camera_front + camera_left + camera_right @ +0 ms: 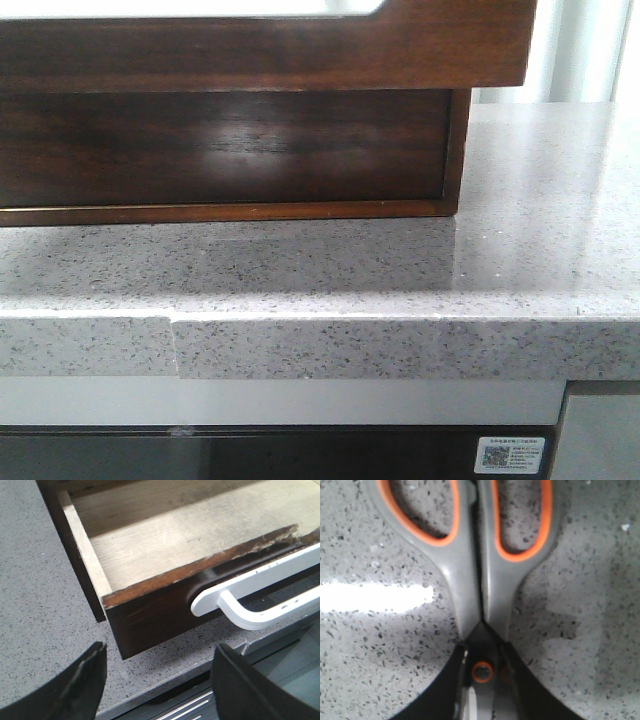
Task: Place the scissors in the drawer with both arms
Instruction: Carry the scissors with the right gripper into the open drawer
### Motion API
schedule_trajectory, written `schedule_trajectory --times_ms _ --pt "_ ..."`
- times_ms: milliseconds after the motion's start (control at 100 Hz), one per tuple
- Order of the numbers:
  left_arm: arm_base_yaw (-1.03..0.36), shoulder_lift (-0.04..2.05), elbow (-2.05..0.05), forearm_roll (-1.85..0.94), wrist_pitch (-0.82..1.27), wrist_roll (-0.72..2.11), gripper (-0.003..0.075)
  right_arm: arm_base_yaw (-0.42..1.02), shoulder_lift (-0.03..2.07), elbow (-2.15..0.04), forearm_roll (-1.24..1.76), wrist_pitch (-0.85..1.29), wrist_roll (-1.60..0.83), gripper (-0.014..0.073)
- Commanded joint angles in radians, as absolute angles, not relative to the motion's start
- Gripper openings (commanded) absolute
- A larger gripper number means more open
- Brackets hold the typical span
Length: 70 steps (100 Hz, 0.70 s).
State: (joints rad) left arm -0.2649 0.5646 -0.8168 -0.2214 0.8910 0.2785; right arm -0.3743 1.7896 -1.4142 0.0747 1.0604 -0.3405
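The drawer (165, 545) stands pulled open in the left wrist view. Its pale wooden inside is empty, and a white handle (260, 595) sits on its dark brown front. In the front view its glossy front (260, 50) fills the top, with a pale patch at the upper edge. My left gripper (159, 652) is open and empty, just in front of the drawer's corner over the counter edge. My right gripper (482, 652) is shut on the grey scissors with orange-lined handles (470, 580), gripping at the pivot over the speckled counter. Neither gripper shows in the front view.
The drawer's dark wooden cabinet (220, 150) stands on a grey speckled stone counter (540, 200). Its front edge (300, 345) drops to a dark appliance panel bearing a QR sticker (510, 455). A bright light reflection (375, 597) lies on the counter beside the scissors.
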Motion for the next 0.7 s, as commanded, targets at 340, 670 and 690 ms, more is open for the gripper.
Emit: schedule_trajectory --times_ms 340,670,690 --pt "-0.274 0.571 -0.849 -0.226 0.821 0.267 0.0428 -0.376 1.57 -1.482 0.107 1.031 -0.366 -0.0013" --pt "-0.274 0.571 -0.849 -0.226 0.821 0.267 0.0428 -0.275 1.356 -1.675 0.187 1.05 -0.427 -0.0013" --pt "-0.274 0.571 -0.849 -0.226 0.821 0.267 0.0428 -0.261 1.344 -1.687 0.196 1.05 -0.435 -0.0013"
